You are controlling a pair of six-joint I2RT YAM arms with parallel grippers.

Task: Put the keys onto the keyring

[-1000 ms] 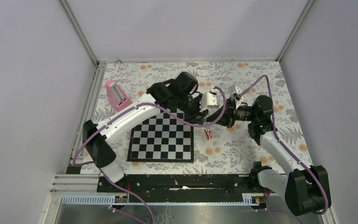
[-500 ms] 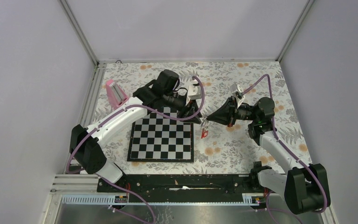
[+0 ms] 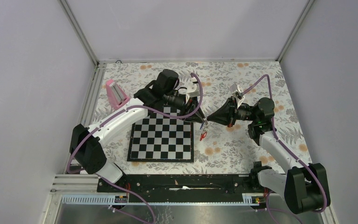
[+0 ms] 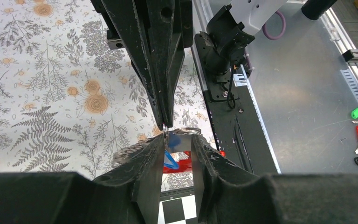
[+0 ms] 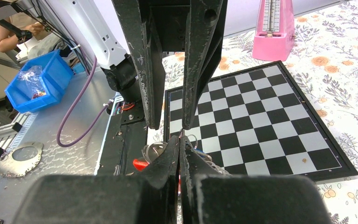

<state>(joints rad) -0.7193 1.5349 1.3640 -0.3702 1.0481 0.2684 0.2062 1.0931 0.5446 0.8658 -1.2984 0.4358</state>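
Nearest you, at the bottom of the overhead view, your two arms rise from their bases and lean in over the flowered worktop (image 3: 242,144). They meet just right of the chessboard (image 3: 161,137), near the middle of the frame.

Your left tool (image 4: 178,139) comes in from the left with its fingers spread partway. In its own camera the blue key (image 4: 170,157) shows low in the gap between them, close to the left-hand finger. I cannot tell whether either finger touches it.

Your right tool (image 3: 208,119) comes in from the right, tip to tip with the left one. Its fingers are pressed together on the thin keyring (image 4: 185,130), which sits just above the left tool's fingertips in the lower middle of the left wrist view.

Under the two tips a red piece (image 3: 203,136) hangs just right of the board's right edge, about halfway down it. It is too small to tell whether it is a key tag or the strap.

Farther back, at the upper left of the worktop, the pink metronome (image 3: 116,94) stands upright, well apart from both tools.
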